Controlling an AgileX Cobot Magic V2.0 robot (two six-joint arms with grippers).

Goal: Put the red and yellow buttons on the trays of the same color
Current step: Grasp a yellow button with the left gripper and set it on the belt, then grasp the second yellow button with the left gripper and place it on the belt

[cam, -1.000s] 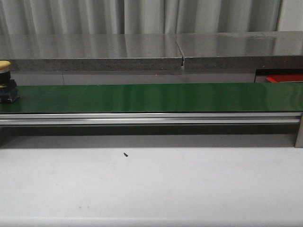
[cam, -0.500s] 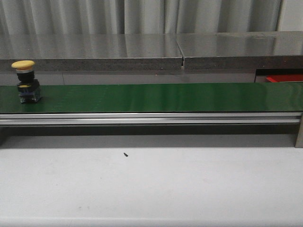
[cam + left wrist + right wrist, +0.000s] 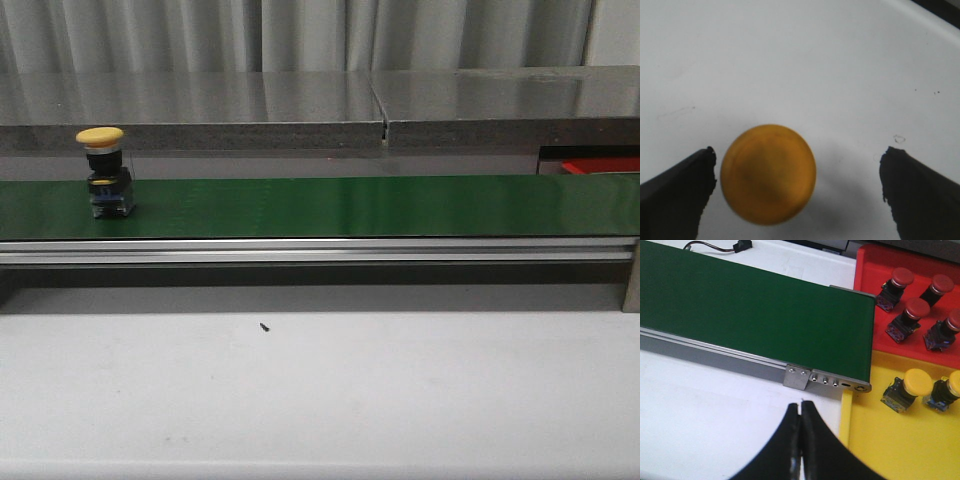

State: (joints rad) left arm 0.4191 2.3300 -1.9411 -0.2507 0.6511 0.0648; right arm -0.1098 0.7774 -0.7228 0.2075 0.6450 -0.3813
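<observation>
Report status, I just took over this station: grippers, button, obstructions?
Left gripper open above a yellow button. Right gripper shut, empty, near the trays. Another yellow button upright on green belt. Belt ahead unobstructed.

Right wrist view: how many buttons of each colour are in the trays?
red buttons, in the red tray: 4
yellow buttons, in the yellow tray: 2
Total: 6

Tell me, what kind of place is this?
Probably a factory-style sorting bench: a green conveyor belt carries a yellow button, and a red tray and yellow tray hold sorted buttons.
</observation>
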